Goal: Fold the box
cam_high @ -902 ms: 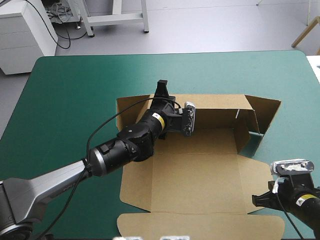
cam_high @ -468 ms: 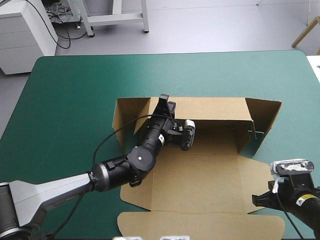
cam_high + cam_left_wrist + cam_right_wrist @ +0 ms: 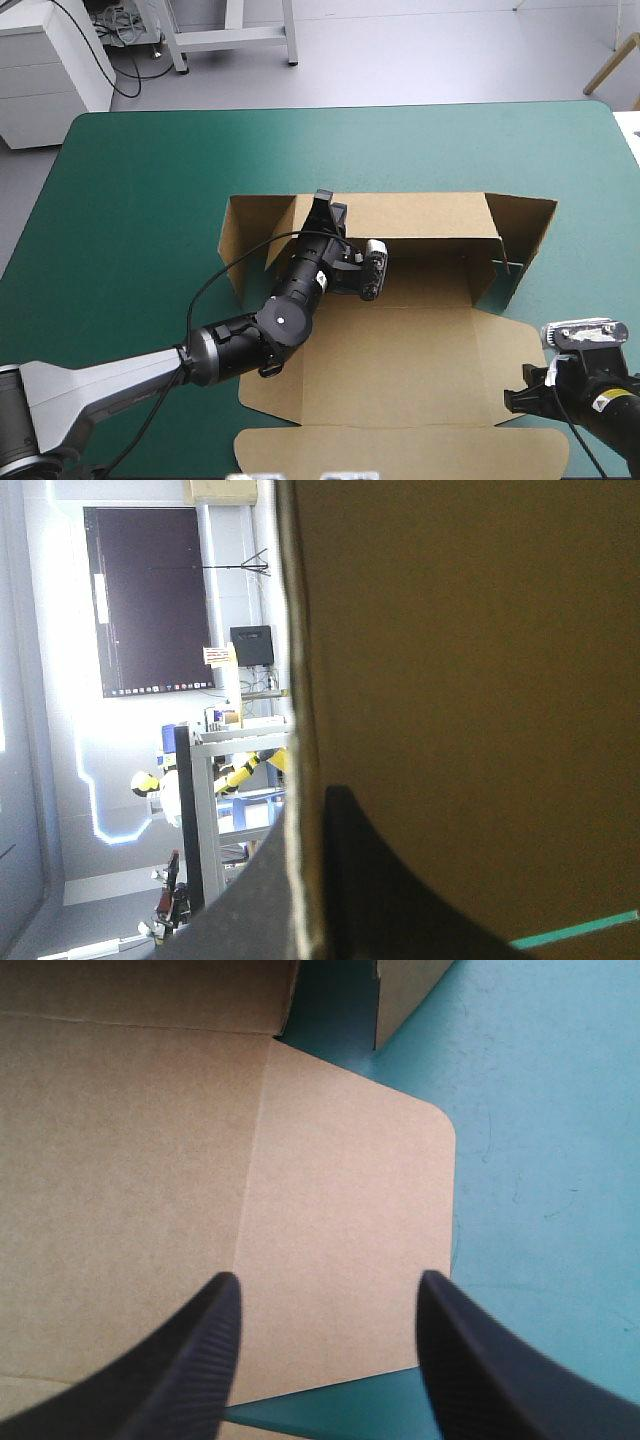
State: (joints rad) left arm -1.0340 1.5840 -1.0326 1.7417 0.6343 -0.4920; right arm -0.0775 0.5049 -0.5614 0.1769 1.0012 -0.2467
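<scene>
- Teal-green cover spans the counter [image 3: 130, 200], and nothing but the board lies on it.
- Brown box [image 3: 400, 350] sits right of the counter's centre. Its base and lid panels lie flat, and its far wall [image 3: 420, 215] stands up with end flaps angled forward.
- Board of this sort is likely light and stiff. It should hinge cleanly on its scored creases and spring back if let go. Hard pinches may dent it, and the whole sheet may slide on the cover when pushed.
- Best holds seem to be panel edges close to a crease, with the base pinned down so it doesn't skate.
- Left fingers [image 3: 322, 208] are pinched over the top edge of the far wall near its left end. The left wrist view shows the sheet's edge running between them.
- Right fingers [image 3: 190, 1370] are spread wide and hold nothing. They hover over the rounded side flap [image 3: 340, 1220] at the box's right, which lies flat.
- No brand, label or print can be read on the board.
</scene>
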